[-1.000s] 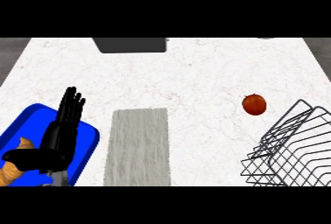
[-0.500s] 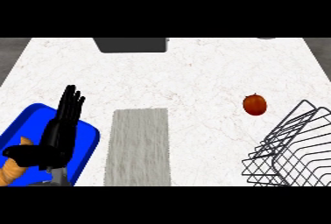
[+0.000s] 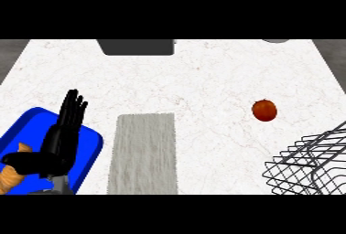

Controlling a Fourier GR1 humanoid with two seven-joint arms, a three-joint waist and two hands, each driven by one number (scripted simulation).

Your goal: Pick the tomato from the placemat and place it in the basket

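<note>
Head view: the wire basket has shifted since the earlier frame. Left hand (image 3: 55, 146) rests lower left, fingers straight and together, over the blue tray (image 3: 91, 146). Round red tomato (image 3: 264, 110) lies on white marbled counter (image 3: 202, 73), right of the grey woven placemat (image 3: 144, 153), above the wire basket (image 3: 312, 165).

Placemat (image 3: 143, 153) lies on desk (image 3: 202, 77) approx center-low, long axis running 12 to 6. Tomato (image 3: 265, 110) sits on bare desk at 2 o'clock from placemat, well apart, not on it. Basket (image 3: 310, 164) at 5 o'clock from tomato, near, not touching, at view's lower right. Tray (image 3: 91, 146) just beside placemat at 9 o'clock; croissant-like item (image 3: 10, 176) in tray at its 7 o'clock end. Left hand (image 3: 57, 146) over tray, fingers straight, pointing 12. Dark block (image 3: 135, 46) at desk's far edge, 12 o'clock from placemat.
</note>
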